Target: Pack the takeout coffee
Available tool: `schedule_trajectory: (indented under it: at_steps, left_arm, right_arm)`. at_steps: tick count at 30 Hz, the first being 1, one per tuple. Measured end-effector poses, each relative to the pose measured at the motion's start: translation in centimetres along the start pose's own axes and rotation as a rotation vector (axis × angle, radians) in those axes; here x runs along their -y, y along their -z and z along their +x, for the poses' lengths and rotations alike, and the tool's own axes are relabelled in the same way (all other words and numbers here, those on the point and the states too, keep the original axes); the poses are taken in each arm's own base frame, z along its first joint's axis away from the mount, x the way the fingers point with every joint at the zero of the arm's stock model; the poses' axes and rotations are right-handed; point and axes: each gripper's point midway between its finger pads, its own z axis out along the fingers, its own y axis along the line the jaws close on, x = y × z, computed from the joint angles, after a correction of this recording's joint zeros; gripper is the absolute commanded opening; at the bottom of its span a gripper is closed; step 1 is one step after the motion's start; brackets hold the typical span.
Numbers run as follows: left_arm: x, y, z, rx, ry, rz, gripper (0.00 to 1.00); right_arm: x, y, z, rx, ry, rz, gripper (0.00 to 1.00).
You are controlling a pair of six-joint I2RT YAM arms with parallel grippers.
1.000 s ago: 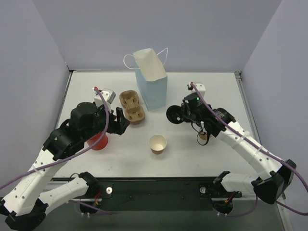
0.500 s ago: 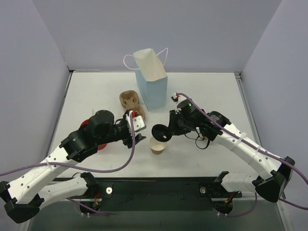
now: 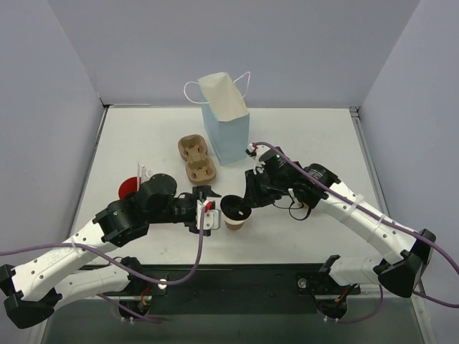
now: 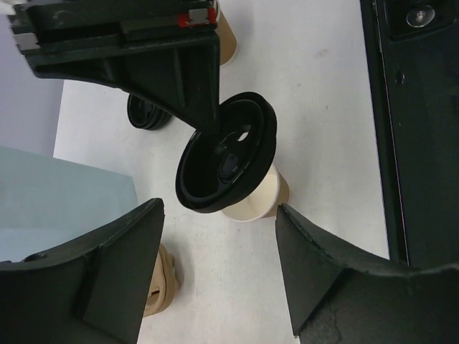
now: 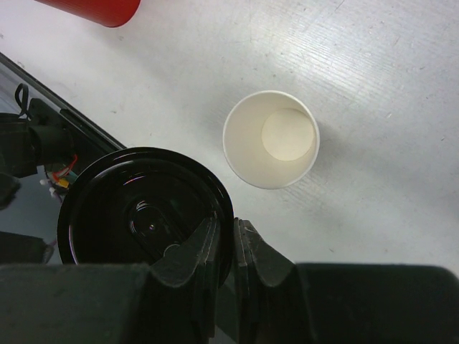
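Right gripper [image 5: 234,240]: I'm pinching black lid [image 5: 143,208] by rim, holding it tilted close above brown cup [image 5: 270,149], not yet seated. Left gripper [image 4: 219,265]: I'm spreading fingers wide, cup lying ahead between them, no contact. Cup standing open near middle of worktop [image 3: 315,136] front edge. Second ago left was hovering beside brown cup carrier, lid back near bag [image 3: 231,136]; both now closing in. Likely meaning: capping next, packing afterwards.

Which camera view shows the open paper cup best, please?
The right wrist view: the paper cup sits unobstructed, its empty inside fully visible. In the left wrist view the black lid hides part of it; in the top view only its near side shows below the lid.
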Motion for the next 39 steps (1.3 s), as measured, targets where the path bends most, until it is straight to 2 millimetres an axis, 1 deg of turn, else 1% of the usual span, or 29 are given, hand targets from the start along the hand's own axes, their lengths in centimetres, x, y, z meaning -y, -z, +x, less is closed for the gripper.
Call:
schedule_trajectory:
  at_steps: [4, 9, 14, 15, 16, 18, 19, 20, 22, 23, 25, 26, 28, 29, 31, 33, 35, 39]
  left_arm:
    - [1.0, -0.5, 0.5, -0.01, -0.036, 0.035, 0.73]
    - [2.3, -1.6, 1.9, -0.051, -0.075, 0.06, 0.73]
    - [1.9, -2.4, 2.3, -0.049, -0.099, 0.016, 0.72]
    - [1.8, -2.5, 2.3, -0.048, -0.103, 0.005, 0.71]
    - [1.8, -2.6, 2.4, -0.045, -0.107, -0.002, 0.66]
    - [1.8, -2.7, 2.3, -0.04, -0.112, -0.012, 0.6]
    - [1.8, -2.7, 2.3, -0.039, -0.114, -0.015, 0.56]
    - [1.7, -2.7, 2.1, -0.035, -0.117, -0.019, 0.48]
    - [1.7, -2.8, 1.9, -0.026, -0.12, -0.023, 0.42]
    - [1.7, -2.8, 1.7, -0.022, -0.12, -0.023, 0.39]
    - [1.8, -2.7, 1.5, -0.012, -0.116, -0.022, 0.36]
    - [1.9, -2.7, 1.3, -0.008, -0.107, -0.021, 0.35]
    - [1.9, -2.5, 1.1, 0.001, -0.083, -0.032, 0.35]
    - [1.9, -2.4, 1.0, 0.008, -0.068, -0.038, 0.35]
    - [1.8, -2.2, 0.9, 0.021, -0.029, -0.058, 0.35]
    - [2.0, -2.0, 1.0, 0.035, 0.014, -0.075, 0.35]
    - [2.0, -1.7, 1.1, 0.05, 0.083, -0.104, 0.36]
    - [1.7, -1.3, 1.4, 0.057, 0.277, -0.17, 0.37]
  right_arm:
    - [-0.5, 0.3, -0.2, 0.0, 0.004, -0.022, 0.12]
    - [-1.1, 0.5, -0.1, -0.012, 0.005, -0.051, 0.12]
    - [-1.3, 0.4, 0.2, -0.025, 0.005, -0.062, 0.12]
    - [-1.4, 0.4, 0.2, -0.027, 0.006, -0.066, 0.12]
    - [-1.5, 0.4, 0.3, -0.03, 0.007, -0.07, 0.12]
    - [-1.6, 0.4, 0.4, -0.034, 0.006, -0.077, 0.12]
    - [-1.7, 0.4, 0.4, -0.037, 0.006, -0.081, 0.12]
    - [-1.8, 0.4, 0.5, -0.041, 0.005, -0.087, 0.12]
    - [-2.0, 0.4, 0.6, -0.048, 0.001, -0.097, 0.13]
    - [-2.0, 0.4, 0.6, -0.049, -0.002, -0.097, 0.17]
    - [-2.1, 0.4, 0.6, -0.05, -0.011, -0.1, 0.21]
    - [-2.1, 0.4, 0.6, -0.05, -0.013, -0.101, 0.25]
    - [-2.3, 0.6, 0.4, -0.046, -0.019, -0.104, 0.31]
    - [-2.3, 0.6, 0.3, -0.042, -0.025, -0.105, 0.36]
    - [-2.3, 0.8, 0.0, -0.026, -0.034, -0.099, 0.4]
    - [-2.1, 1.3, -0.5, 0.005, -0.037, -0.081, 0.45]
    - [-1.6, 2.2, -1.2, 0.058, -0.041, -0.052, 0.46]
    - [-0.6, 5.9, -3.1, 0.242, -0.039, -0.011, 0.46]
